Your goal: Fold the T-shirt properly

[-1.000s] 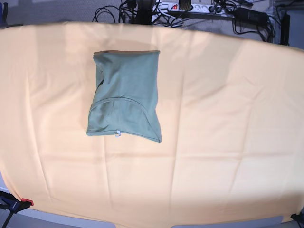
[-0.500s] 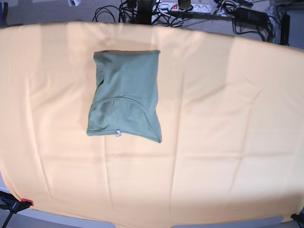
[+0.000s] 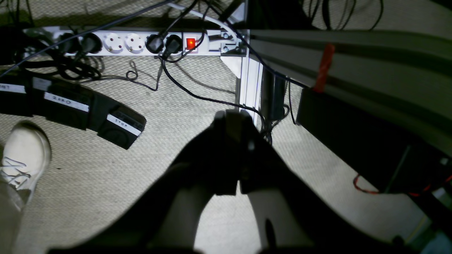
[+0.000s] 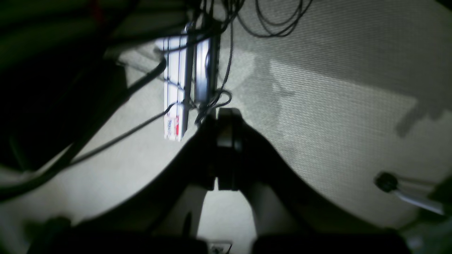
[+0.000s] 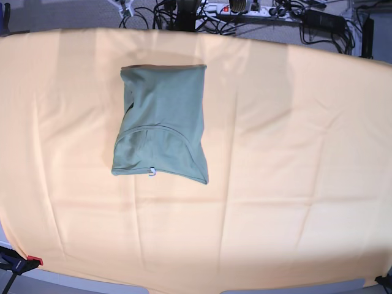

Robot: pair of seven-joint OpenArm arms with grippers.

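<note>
The sage-green T-shirt lies folded into a compact packet on the yellow-orange table cloth, left of centre, with its small white tag at the near edge. Neither arm appears in the base view. In the left wrist view my left gripper hangs over the carpeted floor with its dark fingers pressed together, holding nothing. The right wrist view shows my right gripper likewise shut and empty above the floor, away from the shirt.
A white power strip with a lit red switch, black cables and labelled black foot pedals lie on the floor, beside a white shoe. An aluminium frame leg stands near. Clamps hold the cloth's near corners.
The T-shirt has not moved. Faint shadows at the far edge of the cloth have shifted slightly.
</note>
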